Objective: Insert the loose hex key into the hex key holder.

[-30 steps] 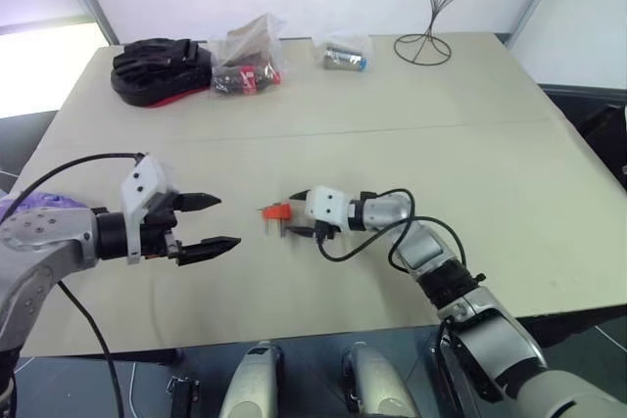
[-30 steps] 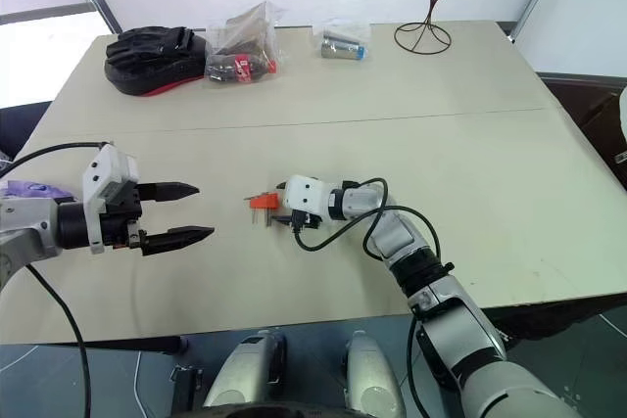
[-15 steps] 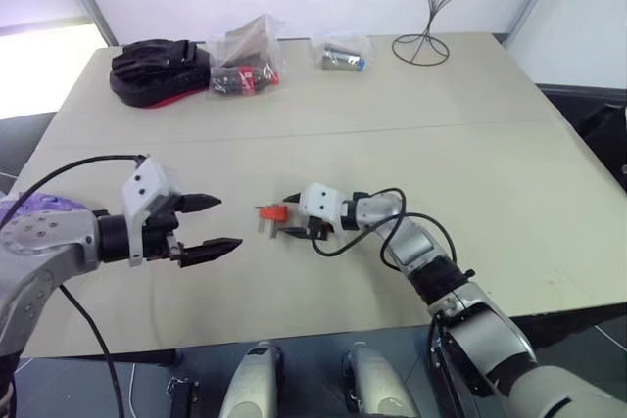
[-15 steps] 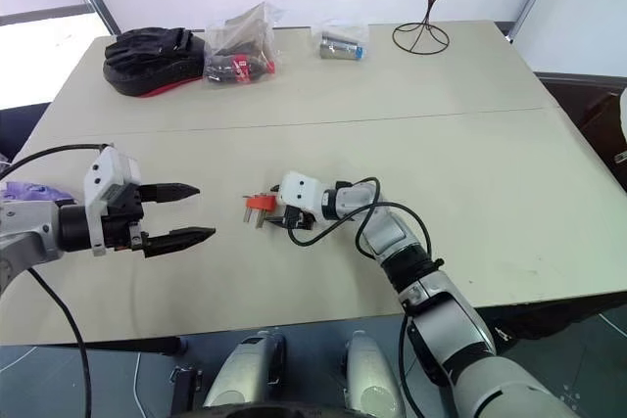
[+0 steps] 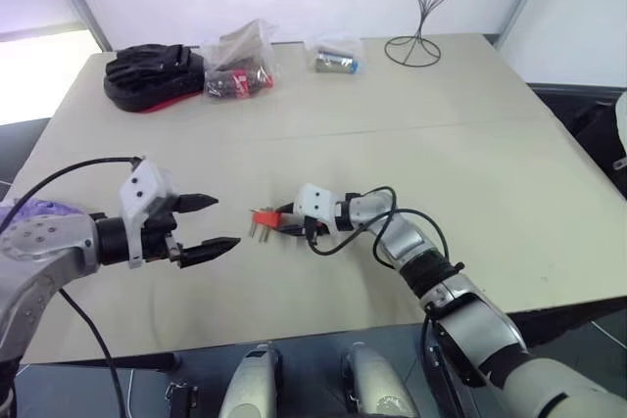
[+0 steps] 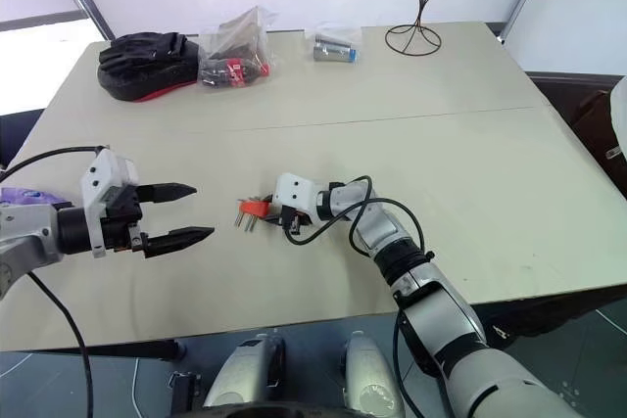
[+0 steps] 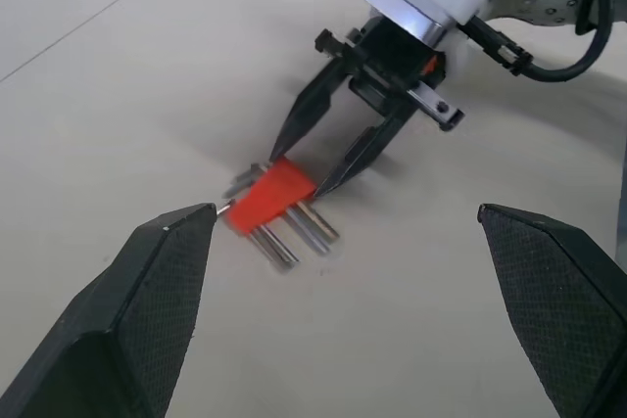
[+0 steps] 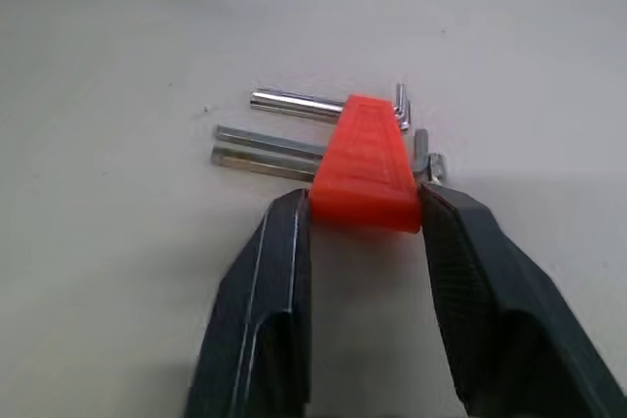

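The right gripper (image 8: 361, 227) has closed onto the hex key holder (image 8: 367, 162), fingertips pinching it; the left gripper (image 5: 209, 223) hovers wide open.

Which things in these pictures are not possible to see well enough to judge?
- Loose hex key: I cannot tell it from the keys beside the orange holder.
- Right claw: fingers flank the holder; whether they grip is unclear.
- Bags: contents too small, head views.
- Left claw: open, fingers cut by frame edge.

Matt orange-red plastic holder (image 8: 365, 165), shiny metal keys (image 8: 266, 149)
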Controlling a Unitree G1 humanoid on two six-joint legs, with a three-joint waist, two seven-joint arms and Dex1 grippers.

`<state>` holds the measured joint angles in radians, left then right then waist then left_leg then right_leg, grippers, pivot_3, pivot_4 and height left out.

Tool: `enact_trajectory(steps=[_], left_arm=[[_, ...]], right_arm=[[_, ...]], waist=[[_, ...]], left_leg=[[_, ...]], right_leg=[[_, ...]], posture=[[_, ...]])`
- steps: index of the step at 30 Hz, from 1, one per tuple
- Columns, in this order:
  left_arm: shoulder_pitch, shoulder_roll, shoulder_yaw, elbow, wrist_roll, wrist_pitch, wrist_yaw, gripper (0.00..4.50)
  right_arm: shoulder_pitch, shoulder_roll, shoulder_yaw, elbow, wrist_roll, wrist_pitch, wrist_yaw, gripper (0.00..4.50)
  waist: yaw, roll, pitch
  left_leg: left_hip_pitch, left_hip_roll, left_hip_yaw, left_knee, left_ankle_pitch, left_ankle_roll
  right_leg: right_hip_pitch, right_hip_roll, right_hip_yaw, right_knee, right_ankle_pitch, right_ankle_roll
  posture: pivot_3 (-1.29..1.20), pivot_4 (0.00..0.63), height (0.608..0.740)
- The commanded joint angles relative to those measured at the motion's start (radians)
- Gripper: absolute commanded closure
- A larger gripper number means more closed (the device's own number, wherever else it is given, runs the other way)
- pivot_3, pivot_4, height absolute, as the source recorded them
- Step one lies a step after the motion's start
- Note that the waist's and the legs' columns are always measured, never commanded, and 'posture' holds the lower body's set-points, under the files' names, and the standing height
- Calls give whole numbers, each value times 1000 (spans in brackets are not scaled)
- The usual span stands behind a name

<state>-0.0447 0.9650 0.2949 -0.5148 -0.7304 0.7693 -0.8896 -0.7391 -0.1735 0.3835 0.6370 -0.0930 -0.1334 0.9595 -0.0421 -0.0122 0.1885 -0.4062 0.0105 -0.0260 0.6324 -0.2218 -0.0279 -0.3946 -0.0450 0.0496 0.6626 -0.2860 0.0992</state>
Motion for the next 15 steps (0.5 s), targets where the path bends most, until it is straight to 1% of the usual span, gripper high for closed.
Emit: enact_trajectory(steps=[1, 5, 9, 11, 13, 15], left_arm=[[4, -7, 39, -23, 2, -27, 4, 0], [5, -12, 33, -16, 5, -37, 4, 0], [-24, -23, 2, 11, 12, -49, -1, 0], [-68, -45, -29, 44, 13, -64, -7, 0], [-142, -99, -55, 105, -3, -73, 0, 0], [-223, -151, -67, 177, -24, -56, 6, 0]], right_arm=[[1, -14, 7, 57, -35, -1, -19, 3454], [3, -22, -1, 43, -52, -47, -72, 3454], [6, -74, -25, -30, -119, -176, -220, 3454], [17, -139, -39, -122, -197, -222, -318, 3454], [35, -217, -41, -215, -299, -289, -421, 3454], [47, -282, -38, -287, -388, -345, -506, 3454]], waist=[[0, -1, 0], [0, -1, 0], [3, 0, 0], [6, 0, 0], [23, 0, 1], [24, -1, 1]], left_leg=[[0, 0, 0, 0, 0, 0], [0, 0, 0, 0, 0, 0], [-1, 0, 0, 0, 0, -1], [-1, -1, 0, 0, 0, -1], [-3, -2, 0, 0, 1, -1], [-3, -3, 1, 0, 1, -2]], right_leg=[[0, 0, 0, 0, 0, 0], [0, 0, 0, 0, 0, 0], [-1, -1, 0, 0, 0, 0], [-1, -2, 0, 0, 0, -1], [-2, -2, 0, -1, -1, -1], [-3, -2, 0, -1, -1, -2]], posture=[[0, 150, 740], [0, 150, 740], [0, 150, 740], [0, 150, 740], [0, 150, 740], [0, 150, 740]])
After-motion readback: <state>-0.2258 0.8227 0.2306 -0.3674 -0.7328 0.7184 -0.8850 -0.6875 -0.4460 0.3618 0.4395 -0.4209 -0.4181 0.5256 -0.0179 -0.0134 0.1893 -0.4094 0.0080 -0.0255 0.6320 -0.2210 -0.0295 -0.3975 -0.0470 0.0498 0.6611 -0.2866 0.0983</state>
